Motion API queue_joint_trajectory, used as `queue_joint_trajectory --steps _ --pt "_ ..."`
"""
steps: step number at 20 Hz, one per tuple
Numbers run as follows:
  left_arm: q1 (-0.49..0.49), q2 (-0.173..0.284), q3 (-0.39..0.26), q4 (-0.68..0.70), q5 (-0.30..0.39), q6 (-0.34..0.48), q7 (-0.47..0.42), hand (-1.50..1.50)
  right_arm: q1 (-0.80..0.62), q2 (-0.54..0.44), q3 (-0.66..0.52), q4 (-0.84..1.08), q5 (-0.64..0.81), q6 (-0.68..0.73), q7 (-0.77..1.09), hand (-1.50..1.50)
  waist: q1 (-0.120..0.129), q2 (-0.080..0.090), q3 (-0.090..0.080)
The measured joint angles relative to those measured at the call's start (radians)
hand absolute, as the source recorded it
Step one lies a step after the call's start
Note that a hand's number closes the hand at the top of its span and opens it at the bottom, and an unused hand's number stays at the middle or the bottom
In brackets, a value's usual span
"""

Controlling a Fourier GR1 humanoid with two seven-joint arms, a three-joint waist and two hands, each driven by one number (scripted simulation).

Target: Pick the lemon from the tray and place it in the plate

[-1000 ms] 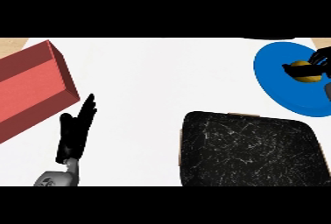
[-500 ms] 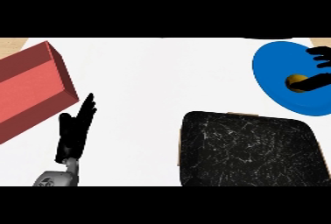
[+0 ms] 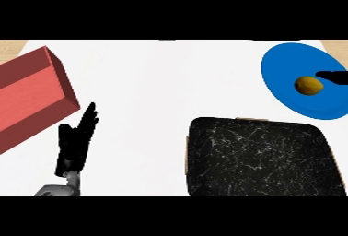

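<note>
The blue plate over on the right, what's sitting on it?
A lemon lies on the blue plate, uncovered. The right hand shows beside it as dark fingers at the picture's edge; the plate's far right part is out of view.

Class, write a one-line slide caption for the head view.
Lemon lies on the blue plate, right hand beside it.

right hand (image 3: 333, 76) cut off at the right edge with only straight fingers showing, blue plate (image 3: 285, 69) clipped at right, red box (image 3: 31, 99) clipped at left, dark tray (image 3: 258, 161) cut along the bottom
</note>
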Motion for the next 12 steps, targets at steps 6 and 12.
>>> queue_joint_trajectory --steps 6,12 --pt "-0.015 -0.002 0.005 -0.006 -0.008 0.002 0.023 0.0 0.071 -0.018 -0.045 0.015 -0.079 0.089 -0.11 -1.5 0.003 0.001 0.0" --pt "-0.031 -0.001 0.01 0.005 -0.01 -0.011 0.027 0.0 0.09 -0.005 -0.039 0.02 -0.11 0.12 -0.178 -1.5 0.008 0.002 0.0"
